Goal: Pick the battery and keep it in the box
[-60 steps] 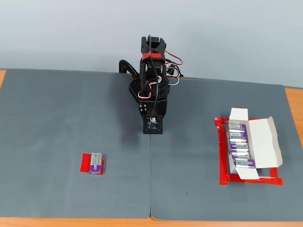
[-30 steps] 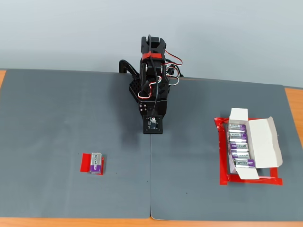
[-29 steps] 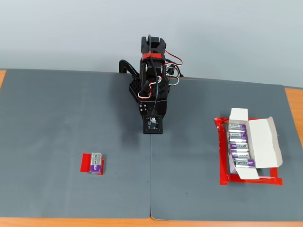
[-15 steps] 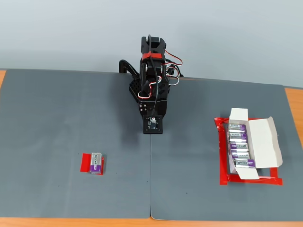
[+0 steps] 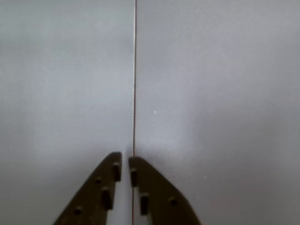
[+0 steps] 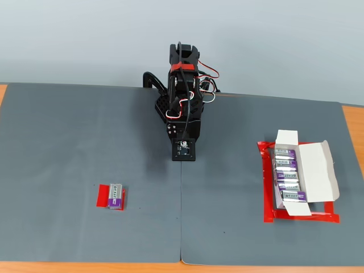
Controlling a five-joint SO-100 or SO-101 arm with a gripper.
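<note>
A silver and purple battery [image 6: 115,196] lies on a red tape patch at the lower left of the grey mat in the fixed view. The white box [image 6: 300,178] sits open at the right inside a red tape frame, with several identical batteries [image 6: 289,175] lined up in it. The black arm [image 6: 182,102] is folded at the back centre, far from both. In the wrist view my gripper [image 5: 124,164] points down at bare mat over the seam, its dark fingers [image 5: 105,187] shut with nothing between them. Neither battery nor box shows in the wrist view.
A seam [image 6: 181,216] runs down the middle of the grey mat. An orange table edge [image 6: 355,128] shows at the right and along the front. The red tape frame [image 6: 267,199] outlines the box.
</note>
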